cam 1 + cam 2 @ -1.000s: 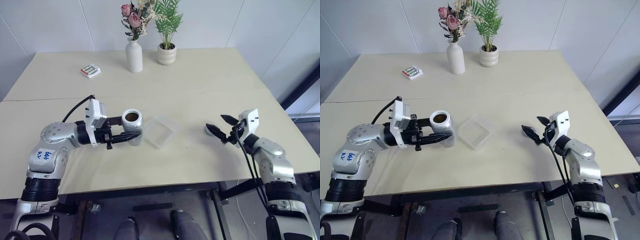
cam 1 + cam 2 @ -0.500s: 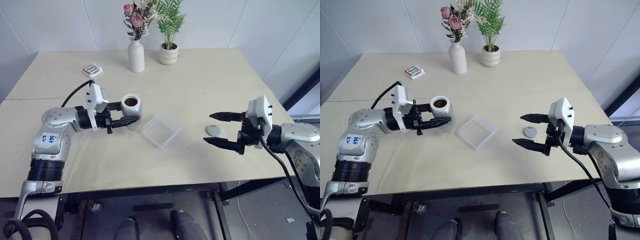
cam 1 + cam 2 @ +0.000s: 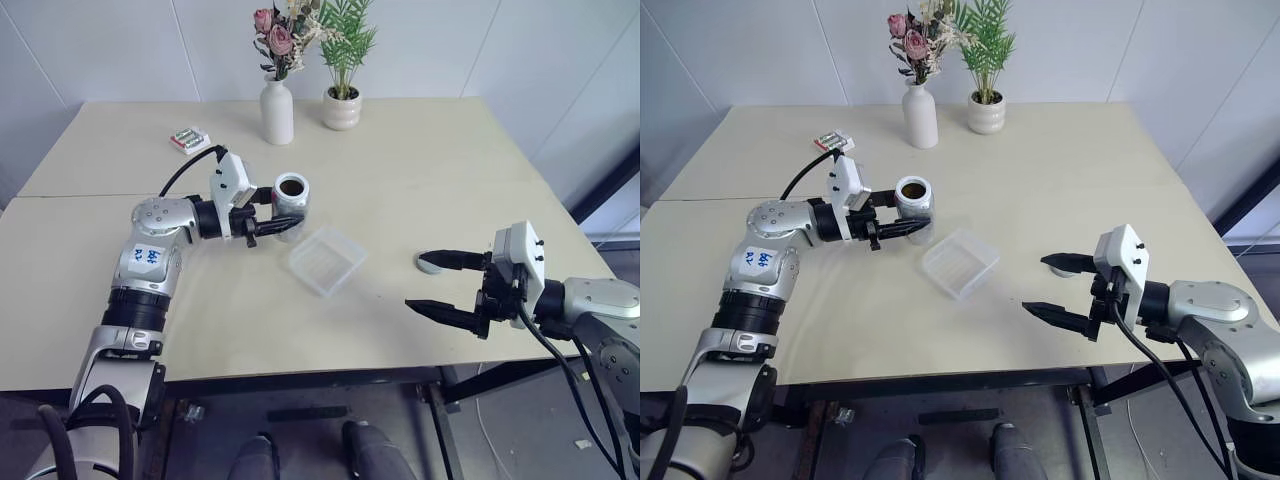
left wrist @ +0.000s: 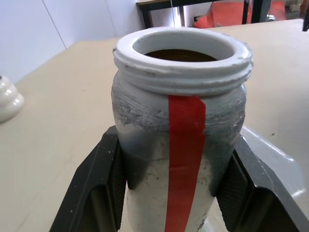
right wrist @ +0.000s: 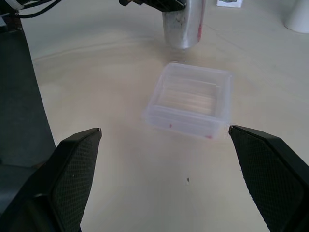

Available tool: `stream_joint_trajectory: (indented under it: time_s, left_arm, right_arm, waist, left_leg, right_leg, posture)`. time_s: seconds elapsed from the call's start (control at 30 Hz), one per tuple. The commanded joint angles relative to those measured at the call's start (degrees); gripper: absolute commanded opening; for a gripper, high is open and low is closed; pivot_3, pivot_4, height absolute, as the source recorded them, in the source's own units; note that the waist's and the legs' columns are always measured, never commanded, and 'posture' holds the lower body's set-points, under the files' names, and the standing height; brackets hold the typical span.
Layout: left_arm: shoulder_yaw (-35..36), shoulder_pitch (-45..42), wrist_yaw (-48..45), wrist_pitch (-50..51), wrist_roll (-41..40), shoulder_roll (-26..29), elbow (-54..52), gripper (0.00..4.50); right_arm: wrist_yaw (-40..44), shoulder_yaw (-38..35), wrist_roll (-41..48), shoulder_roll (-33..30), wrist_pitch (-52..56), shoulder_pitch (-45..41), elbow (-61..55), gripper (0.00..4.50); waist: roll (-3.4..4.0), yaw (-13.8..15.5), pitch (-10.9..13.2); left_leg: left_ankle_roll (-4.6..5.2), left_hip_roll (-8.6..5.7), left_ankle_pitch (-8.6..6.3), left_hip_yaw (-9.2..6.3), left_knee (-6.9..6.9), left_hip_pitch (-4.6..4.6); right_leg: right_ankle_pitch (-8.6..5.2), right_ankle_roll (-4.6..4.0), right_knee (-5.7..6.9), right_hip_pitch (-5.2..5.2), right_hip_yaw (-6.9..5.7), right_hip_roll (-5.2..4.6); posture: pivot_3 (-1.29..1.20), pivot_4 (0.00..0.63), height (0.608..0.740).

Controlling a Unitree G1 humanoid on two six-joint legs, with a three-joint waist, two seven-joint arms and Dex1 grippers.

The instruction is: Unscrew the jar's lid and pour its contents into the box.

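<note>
Your left tool [image 3: 268, 226] pinches the jar [image 3: 291, 195], upright and lidless, just far-left of the box [image 3: 326, 260] on the worktop [image 3: 420, 170]. Right tool [image 3: 440, 283] is spread wide, empty, lid [image 3: 428, 264] beside it.

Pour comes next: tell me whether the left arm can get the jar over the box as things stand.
Probably yes. The left gripper holds the jar upright, lid off, just beside the box, with only bare table between them.
</note>
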Motion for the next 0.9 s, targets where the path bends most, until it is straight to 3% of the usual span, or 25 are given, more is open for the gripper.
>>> stream_joint_trajectory:
  time_s: [0.03, 0.2, 0.3, 0.33, 0.4, 0.43, 0.5, 0.63, 0.9]
  left_arm:
    - [-1.19, -2.26, 1.48, -7.65, 4.08, -0.21, 2.46, 2.05]
    - [-4.87, -7.14, 15.83, -30.91, 18.04, -0.88, 12.75, 2.05]
    - [-13.58, -11.80, 36.71, -48.20, 40.87, 3.29, 16.42, 2.05]
    - [-19.24, -14.96, 52.17, -49.73, 53.88, 5.44, 16.02, 2.05]
    - [-28.52, -20.24, 76.87, -47.67, 72.42, 7.92, 16.47, 2.05]
    - [-33.25, -23.13, 88.71, -45.17, 80.12, 8.37, 17.88, 2.05]
    - [-41.14, -28.22, 103.51, -41.19, 89.79, 7.79, 23.46, 2.05]
    - [-53.87, -36.36, 118.87, -35.12, 101.45, 3.98, 35.63, 2.05]
    - [-68.44, -43.80, 133.66, -30.14, 111.07, -1.56, 43.62, 2.05]
  right_arm:
    - [-0.99, -2.19, 0.63, 0.05, -1.17, 0.58, -1.39, 4.46]
    - [-2.49, -2.09, 0.98, 1.17, -1.35, 1.72, -1.90, 4.46]
    - [-3.86, -2.05, 1.11, 2.30, -1.51, 1.37, -1.68, 4.46]
    - [-4.17, -1.75, 0.95, 2.63, -1.61, 1.18, -1.48, 4.46]
    - [-4.57, -1.38, 0.89, 3.11, -1.65, 0.99, -1.37, 4.46]
    - [-4.96, -1.29, 1.07, 3.47, -1.50, 0.84, -1.28, 4.46]
    - [-5.61, -1.21, 1.25, 4.00, -1.44, 0.54, -1.12, 4.46]
    - [-6.97, -1.40, 1.50, 5.22, -1.45, 0.32, -1.12, 4.46]
    - [-8.97, -1.48, 0.84, 8.75, -3.76, 1.43, 0.44, 4.46]
  waist:
    - [0.00, 0.04, 0.00]
    - [-0.02, 0.32, 0.01]
    - [-0.05, 0.30, 0.02]
    - [-0.08, 0.31, 0.04]
    - [-0.11, 0.41, 0.06]
    - [-0.12, 0.45, 0.06]
    - [-0.13, 0.47, 0.06]
    - [-0.18, 0.32, 0.08]
    - [-0.24, 1.01, 0.12]
  left_leg:
    - [0.00, 0.00, 0.00, 0.00, -0.01, 0.00]
    - [0.01, 0.00, 0.00, 0.00, 0.02, -0.02]
    - [0.01, 0.00, -0.01, 0.01, 0.03, -0.07]
    - [0.01, -0.01, -0.01, 0.01, 0.02, -0.07]
    - [0.01, -0.04, -0.02, 0.02, 0.04, -0.11]
    - [0.01, -0.08, -0.03, 0.02, 0.04, -0.11]
    - [0.09, -0.21, -0.09, 0.06, 0.08, -0.15]
    - [0.28, -0.37, -0.21, 0.19, 0.18, -0.23]
    - [0.28, -0.38, -0.54, 0.29, 0.16, -0.80]
  right_leg:
    - [0.00, 0.00, -0.01, 0.00, 0.01, 0.00]
    - [0.02, 0.03, 0.00, 0.00, 0.01, 0.00]
    - [0.06, 0.09, -0.07, -0.01, 0.06, 0.00]
    - [0.07, 0.12, -0.09, -0.01, 0.08, 0.00]
    - [0.13, 0.23, -0.11, -0.02, 0.16, 0.00]
    - [0.16, 0.30, -0.14, -0.02, 0.23, -0.01]
    - [0.22, 0.47, -0.26, -0.01, 0.36, -0.06]
    - [0.14, 0.69, -0.32, -0.02, 0.55, -0.10]
    - [-0.01, 0.75, -0.19, -0.68, 0.62, -0.11]
  posture:
    - [0.00, 0.150, 0.740]
    - [0.00, 0.150, 0.740]
    - [0.00, 0.150, 0.740]
    - [0.00, 0.150, 0.740]
    - [0.00, 0.150, 0.740]
    - [0.00, 0.150, 0.740]
    - [0.00, 0.150, 0.740]
    - [0.00, 0.150, 0.740]
    - [0.00, 0.150, 0.740]
